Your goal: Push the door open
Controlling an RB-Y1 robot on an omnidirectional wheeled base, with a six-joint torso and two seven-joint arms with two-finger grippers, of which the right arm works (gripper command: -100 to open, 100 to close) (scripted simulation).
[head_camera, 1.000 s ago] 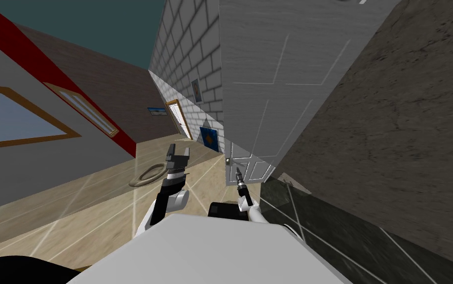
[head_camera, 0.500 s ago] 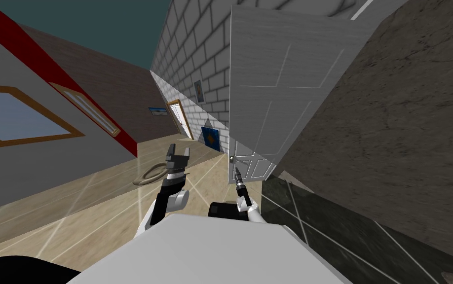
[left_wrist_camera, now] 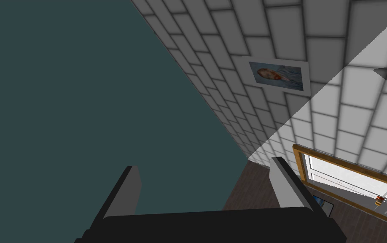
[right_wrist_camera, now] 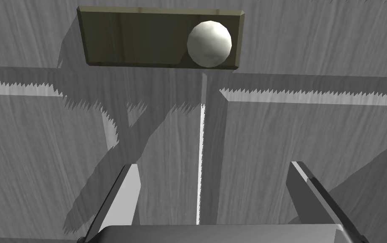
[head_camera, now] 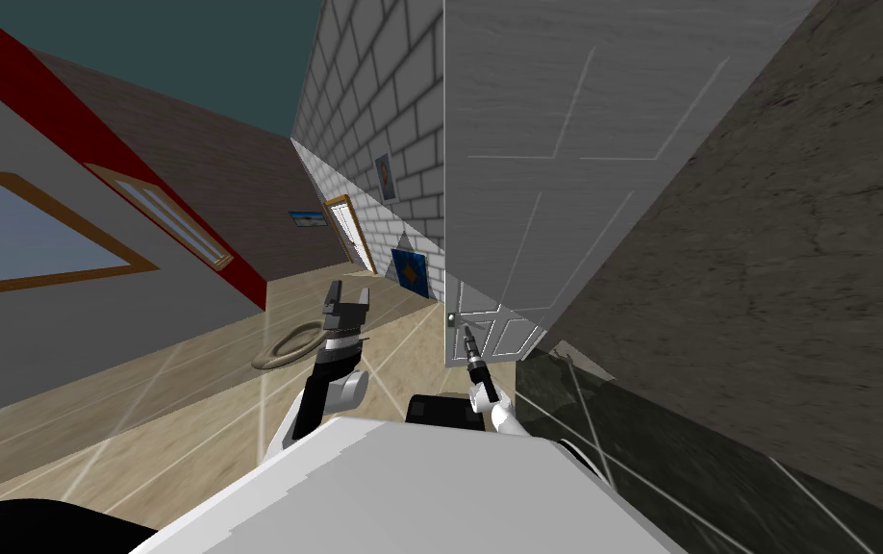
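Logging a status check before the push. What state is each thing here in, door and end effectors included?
door, apparently ajar, not fully open
knob, ungripped, just beyond the right fingers
right end effector, open, empty, close to the door panel
left end effector, open, empty, held away from the door

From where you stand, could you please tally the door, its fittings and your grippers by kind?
grey door: 1
round knob: 1
olive plate: 1
grippers: 2, left gripper and right gripper, both open
total: 5
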